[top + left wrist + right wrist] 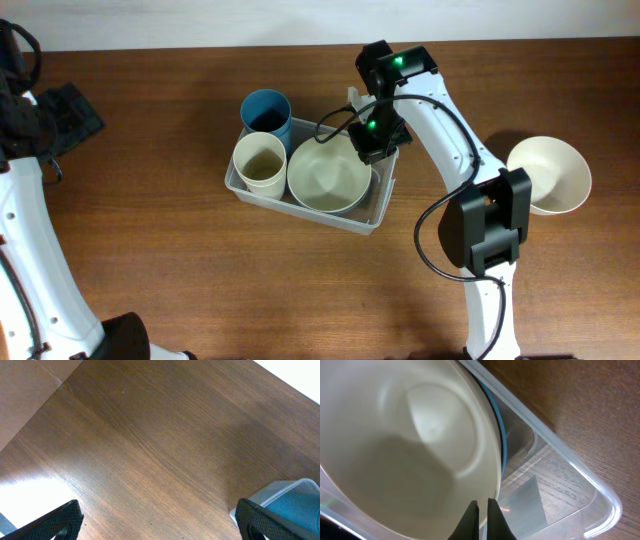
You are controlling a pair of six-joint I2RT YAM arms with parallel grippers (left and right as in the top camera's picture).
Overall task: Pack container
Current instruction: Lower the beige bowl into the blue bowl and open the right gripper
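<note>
The clear plastic container (310,213) sits mid-table and holds a blue cup (266,110), a cream cup (260,160) and a cream bowl (328,178). My right gripper (372,140) is over the container's far right corner. In the right wrist view its fingers (482,510) are pinched on the rim of the cream bowl (395,450), which lies inside the container (570,470). A thin blue rim (501,435) shows just under the bowl. My left gripper (157,515) is open and empty over bare wood at the far left (65,112).
A second cream bowl (548,175) stands on the table at the right, beside the right arm. The container's corner (280,491) with the blue cup (300,510) shows at the lower right of the left wrist view.
</note>
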